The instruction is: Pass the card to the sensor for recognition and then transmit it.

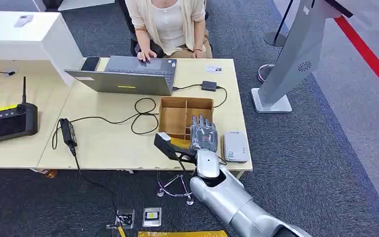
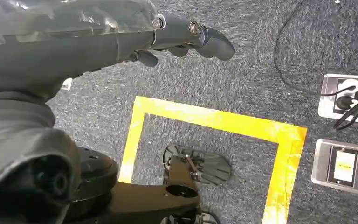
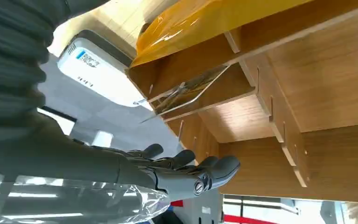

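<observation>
there, right robot hand point(image 1: 203, 132) over wooden box point(image 1: 173, 114)

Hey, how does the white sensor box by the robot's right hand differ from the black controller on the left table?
The white card reader is pale, compact and smooth-topped, lying at the table's near right edge beside the right hand. The black remote controller is dark, wider, carries two upright antennas and a yellow strip, and sits on the neighbouring table at the far left. Both lie flat on light wooden tabletops, untouched.
</observation>
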